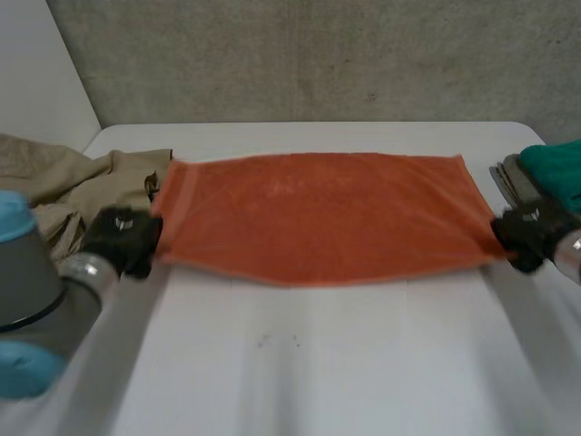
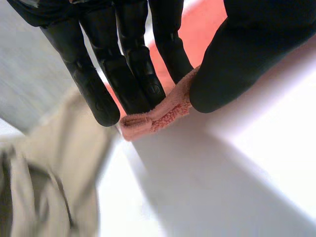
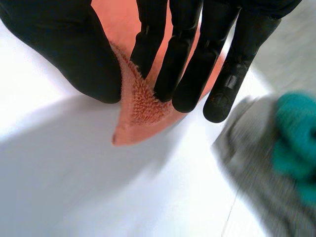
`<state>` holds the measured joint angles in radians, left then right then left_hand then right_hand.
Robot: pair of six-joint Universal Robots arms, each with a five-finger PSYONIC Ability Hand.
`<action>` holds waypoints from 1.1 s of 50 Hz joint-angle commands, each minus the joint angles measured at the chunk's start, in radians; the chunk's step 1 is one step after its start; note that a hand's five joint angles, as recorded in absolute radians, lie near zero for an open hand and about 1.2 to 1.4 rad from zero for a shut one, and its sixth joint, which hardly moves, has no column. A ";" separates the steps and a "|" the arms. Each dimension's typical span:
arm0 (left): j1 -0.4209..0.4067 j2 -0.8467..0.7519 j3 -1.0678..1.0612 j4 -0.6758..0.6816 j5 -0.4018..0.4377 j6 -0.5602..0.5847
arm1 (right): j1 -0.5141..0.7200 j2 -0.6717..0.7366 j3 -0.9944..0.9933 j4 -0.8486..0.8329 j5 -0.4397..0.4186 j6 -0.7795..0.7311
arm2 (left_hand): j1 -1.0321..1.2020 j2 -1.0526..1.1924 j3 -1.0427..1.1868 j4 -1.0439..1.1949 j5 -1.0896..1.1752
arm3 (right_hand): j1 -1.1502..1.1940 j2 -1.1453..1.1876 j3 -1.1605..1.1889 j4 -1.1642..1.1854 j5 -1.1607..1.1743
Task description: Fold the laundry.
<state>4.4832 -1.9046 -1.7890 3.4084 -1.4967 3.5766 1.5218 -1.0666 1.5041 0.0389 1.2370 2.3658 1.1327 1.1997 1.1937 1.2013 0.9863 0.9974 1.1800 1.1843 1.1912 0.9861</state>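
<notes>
An orange towel [image 1: 318, 213] is stretched wide across the white table [image 1: 309, 363], its near edge sagging in the middle. My left hand [image 1: 123, 238] pinches the towel's near left corner [image 2: 155, 116] between thumb and straight fingers [image 2: 140, 84]. At the opposite end, my right hand [image 1: 526, 234] pinches the near right corner [image 3: 138, 111] the same way, thumb against fingers [image 3: 182, 74]. Both corners are held just above the tabletop.
A beige garment [image 1: 73, 186] lies crumpled at the table's left, close behind my left hand, also beside it [image 2: 44, 173]. At the right edge sits a stack of grey cloth [image 1: 513, 177] with a teal cloth [image 1: 558, 168] on top, near my right hand [image 3: 291, 143].
</notes>
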 commanded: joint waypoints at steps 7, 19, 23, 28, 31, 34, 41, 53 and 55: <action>0.013 0.302 -0.165 -0.474 -0.005 0.238 | -0.183 -0.222 0.194 0.403 0.082 -0.422 | 0.264 0.197 0.203 0.195 0.235 | 0.399 0.216 0.212 0.205 0.236; -0.070 -0.092 0.135 0.064 -0.034 0.176 | 0.044 0.014 -0.011 -0.098 0.125 -0.247 | 0.264 0.197 0.203 0.195 0.235 | 0.399 0.216 0.212 0.205 0.236; -0.079 -0.220 0.264 0.114 -0.112 0.166 | 0.086 0.120 -0.112 -0.177 0.162 -0.253 | 0.264 0.197 0.203 0.195 0.235 | 0.399 0.216 0.212 0.205 0.236; -0.088 -0.346 0.407 0.120 -0.181 0.166 | 0.110 0.247 -0.240 -0.281 0.168 -0.266 | 0.264 0.197 0.203 0.195 0.235 | 0.399 0.216 0.212 0.205 0.236; -0.093 -0.410 0.482 0.129 -0.188 0.166 | 0.113 0.318 -0.303 -0.364 0.167 -0.266 | 0.264 0.197 0.203 0.195 0.235 | 0.399 0.216 0.212 0.205 0.236; -0.101 -0.467 0.546 0.146 -0.188 0.176 | 0.115 0.376 -0.361 -0.448 0.165 -0.267 | 0.264 0.197 0.203 0.195 0.235 | 0.399 0.216 0.212 0.205 0.236; -0.130 -0.524 0.612 0.226 -0.182 0.169 | 0.150 0.471 -0.444 -0.524 0.212 -0.266 | -0.830 -0.897 -0.891 -0.899 -0.858 | -0.823 -1.005 -1.010 -1.017 -0.986; -0.185 -0.366 0.447 0.253 -0.169 0.160 | 0.166 0.163 -0.182 -0.373 0.205 -0.028 | -0.958 -1.025 -1.019 -1.027 -0.986 | -0.823 -1.005 -1.010 -1.017 -0.986; -0.186 -0.311 0.380 0.252 -0.172 0.157 | 0.163 0.101 -0.141 -0.323 0.179 0.025 | -0.958 -1.025 -1.019 -1.027 -0.986 | -0.823 -1.005 -1.010 -1.017 -0.986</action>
<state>4.3086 -2.3622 -1.2470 3.6642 -1.6658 3.7404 1.6917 -0.7286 1.1865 -0.4200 1.4712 2.1968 0.1893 0.2056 0.2111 0.2025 0.0461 0.2041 0.2216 0.2148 0.2360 0.0680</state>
